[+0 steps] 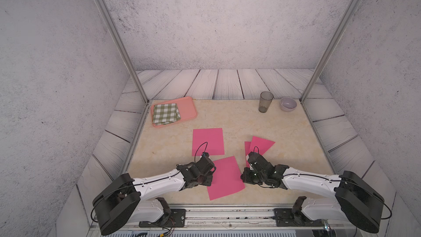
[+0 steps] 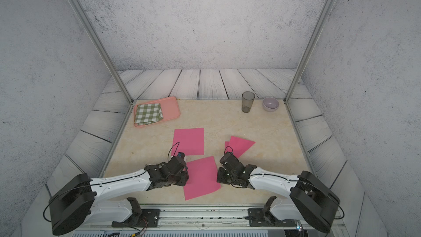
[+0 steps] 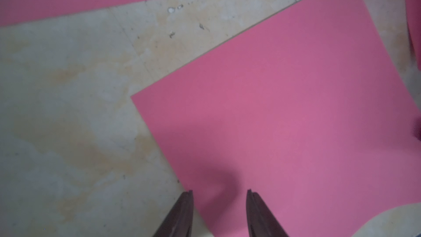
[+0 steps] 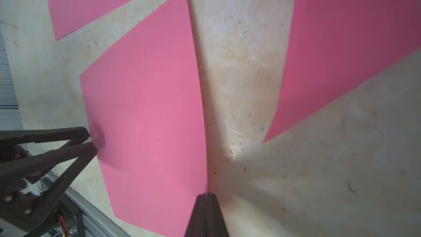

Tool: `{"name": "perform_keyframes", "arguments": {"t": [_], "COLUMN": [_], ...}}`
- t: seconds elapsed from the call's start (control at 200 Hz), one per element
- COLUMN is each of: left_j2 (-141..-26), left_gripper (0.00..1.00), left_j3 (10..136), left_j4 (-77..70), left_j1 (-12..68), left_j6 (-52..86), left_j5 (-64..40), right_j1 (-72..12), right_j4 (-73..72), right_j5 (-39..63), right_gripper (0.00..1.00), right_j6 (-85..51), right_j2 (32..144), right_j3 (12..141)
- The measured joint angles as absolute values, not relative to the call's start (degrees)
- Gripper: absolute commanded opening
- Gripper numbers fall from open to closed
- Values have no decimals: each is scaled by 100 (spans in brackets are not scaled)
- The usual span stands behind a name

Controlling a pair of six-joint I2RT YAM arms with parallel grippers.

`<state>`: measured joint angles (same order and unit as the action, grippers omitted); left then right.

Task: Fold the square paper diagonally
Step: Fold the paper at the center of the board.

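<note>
Just robot-side of the spare flat pink sheet (image 1: pixel 207 142): square pink paper (image 1: pixel 225 177). Right claw (image 4: pixel 206 196) pinched shut on its edge; left claw (image 3: pixel 219 191) half-open, empty. Grasp step. Next, likely: carry corner diagonally across.

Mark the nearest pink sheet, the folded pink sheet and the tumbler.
nearest pink sheet (image 1: pixel 226 178), in a top view, its bare middle.
folded pink sheet (image 1: pixel 263 144), in a top view, top flap.
tumbler (image 1: pixel 265 102), in a top view, side wall.
</note>
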<state>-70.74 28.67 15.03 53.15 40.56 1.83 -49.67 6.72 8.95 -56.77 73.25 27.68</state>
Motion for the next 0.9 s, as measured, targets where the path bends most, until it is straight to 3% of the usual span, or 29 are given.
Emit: {"name": "perform_keyframes", "arguments": {"t": [0.215,0.55,0.896], "left_j2": [-6919,-6296,-6239], "left_gripper": [48,53,58], "left_j3": [2869,3363,3361], "left_j4": [1649,1979,1337], "left_j1": [5315,5371,6604], "left_j6": [4003,3841,3632], "left_j5": [121,-443,-602], "right_j1": [-4967,-4952,-4768], "right_j4": [714,1925,1942], "right_j5": [963,832,945], "right_gripper": [0,0,0], "right_j6": [-5697,-5693,-6141], "right_j2": [7533,7432,7369], "right_j3": [2797,3647,3677]}}
